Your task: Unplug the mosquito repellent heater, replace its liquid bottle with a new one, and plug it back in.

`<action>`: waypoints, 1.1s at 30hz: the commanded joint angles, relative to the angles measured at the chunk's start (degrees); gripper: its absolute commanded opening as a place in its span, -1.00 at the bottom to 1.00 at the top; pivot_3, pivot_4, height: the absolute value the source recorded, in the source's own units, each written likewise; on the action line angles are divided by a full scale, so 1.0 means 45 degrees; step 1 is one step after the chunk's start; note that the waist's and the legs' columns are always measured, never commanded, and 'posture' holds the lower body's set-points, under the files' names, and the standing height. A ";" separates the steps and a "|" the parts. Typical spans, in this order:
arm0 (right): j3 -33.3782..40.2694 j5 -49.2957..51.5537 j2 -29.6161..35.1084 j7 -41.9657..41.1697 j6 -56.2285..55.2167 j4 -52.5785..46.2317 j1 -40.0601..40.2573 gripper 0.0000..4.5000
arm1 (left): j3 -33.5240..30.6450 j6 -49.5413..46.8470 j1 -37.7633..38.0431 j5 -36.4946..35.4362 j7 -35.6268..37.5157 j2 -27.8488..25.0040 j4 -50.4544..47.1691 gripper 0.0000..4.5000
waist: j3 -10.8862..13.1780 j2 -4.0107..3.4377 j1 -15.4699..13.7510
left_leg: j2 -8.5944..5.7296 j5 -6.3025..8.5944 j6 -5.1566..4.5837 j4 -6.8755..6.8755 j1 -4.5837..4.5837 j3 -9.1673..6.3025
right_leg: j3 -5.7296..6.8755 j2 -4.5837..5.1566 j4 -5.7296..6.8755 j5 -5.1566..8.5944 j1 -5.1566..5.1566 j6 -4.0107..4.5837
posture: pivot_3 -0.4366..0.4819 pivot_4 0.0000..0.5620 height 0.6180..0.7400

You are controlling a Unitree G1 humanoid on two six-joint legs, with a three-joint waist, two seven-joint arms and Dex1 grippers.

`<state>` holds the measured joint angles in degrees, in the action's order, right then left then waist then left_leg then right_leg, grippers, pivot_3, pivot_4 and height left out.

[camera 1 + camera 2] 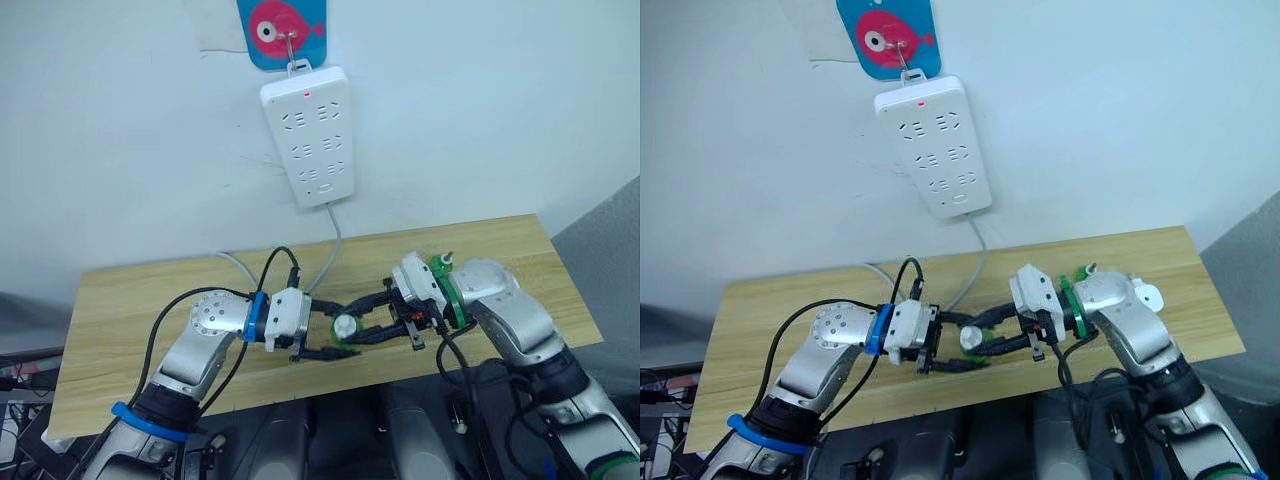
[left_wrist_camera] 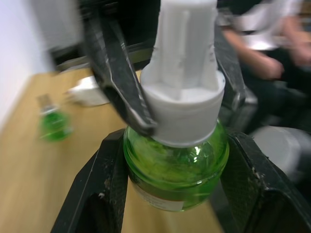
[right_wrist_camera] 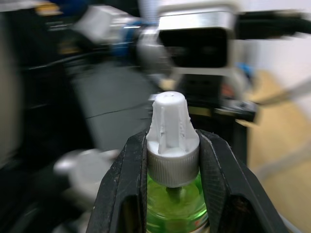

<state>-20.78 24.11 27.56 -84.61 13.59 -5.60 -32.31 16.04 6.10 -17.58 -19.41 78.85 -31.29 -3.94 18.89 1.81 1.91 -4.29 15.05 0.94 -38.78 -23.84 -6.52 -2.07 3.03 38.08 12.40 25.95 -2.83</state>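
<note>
Right now both sets of black fingers meet on one green liquid bottle (image 1: 344, 328), held in the air over the near edge of the table (image 1: 130, 300), low in the middle of the head views. The left gripper (image 2: 176, 160) clamps its fingers (image 2: 104, 179) on either side of the bottle's clear green glass body, touching it. The right gripper (image 3: 172, 155) has its fingers (image 3: 127, 170) closed on the ribbed white cap (image 3: 171, 138) at the bottle's neck, one finger pressed to each side. In the left wrist view those right-arm fingers come in from the top of the frame and pinch the wide white collar just above the glass.

Outward from the grasp, the two arms reach toward each other from the lower left and lower right of the head views, wrists nearly level. Behind the held bottle, at the left of the left wrist view, a second small green bottle (image 2: 52, 124) stands on the wooden table, and near it lies a small white object (image 2: 90, 92), too blurred to say whether it is the mosquito repellent heater.

On the wall above the table, in the upper middle of the head views, hangs a white power strip (image 1: 306, 135) with a small red light, below a blue card with a pink fish (image 1: 282, 28). Its grey cable (image 1: 335, 245) drops to the tabletop. A person in a light top (image 2: 272, 39) sits at the upper right of the left wrist view.
</note>
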 commanded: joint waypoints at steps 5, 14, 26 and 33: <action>0.0220 0.0619 -0.0323 -0.1270 -0.0472 0.0621 -0.0706 -0.10 | 0.0209 0.0056 0.0020 -0.0042 0.0482 -0.0140 -0.0212 0.00 | 0.0000 0.0000 -0.0046 | -0.0004 -0.0013 0.0022 -0.0002 -0.0003 -0.0008 | 0.0000 0.0005 0.0000 0.0000 0.0001 0.0000 | 0.01 0.08 1.00; 0.1628 0.0624 0.1334 0.0775 0.0300 -0.1241 0.1052 0.99 | -0.0605 -0.0823 0.0382 0.0007 -0.1250 0.0001 -0.0150 0.00 | 0.0000 0.0000 -0.0066 | -0.0005 -0.0013 0.0023 -0.0002 -0.0004 -0.0012 | -0.0003 0.0006 0.0005 0.0000 0.0004 0.0000 | -0.05 0.02 1.00; 0.1204 -0.1864 -0.0760 0.7419 0.1288 -0.4007 0.2881 0.99 | -0.1074 -0.1787 0.0297 0.0714 -0.4399 0.1147 0.0069 0.00 | -0.0013 0.0007 -0.0023 | -0.0006 -0.0015 0.0027 -0.0005 -0.0003 0.0009 | -0.0021 0.0005 0.0014 -0.0003 0.0013 -0.0004 | -0.11 0.02 1.00; 0.0775 -0.2552 -0.1543 0.8554 0.1380 -0.3534 0.2565 0.99 | -0.0945 -0.1703 0.0083 0.0839 -0.4344 0.1222 0.0187 0.00 | -0.0014 0.0007 -0.0018 | -0.0007 -0.0015 0.0027 -0.0004 -0.0004 0.0009 | -0.0019 0.0005 0.0010 -0.0003 0.0013 -0.0004 | -0.12 0.04 1.00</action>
<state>-16.72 12.92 21.06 -46.71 20.46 -20.71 -20.71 11.83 -2.22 -16.83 -15.45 59.27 -26.12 -2.28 18.83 1.84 1.83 -4.32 14.98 1.07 -38.80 -23.85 -6.48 -2.15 3.05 38.12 12.39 26.01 -2.85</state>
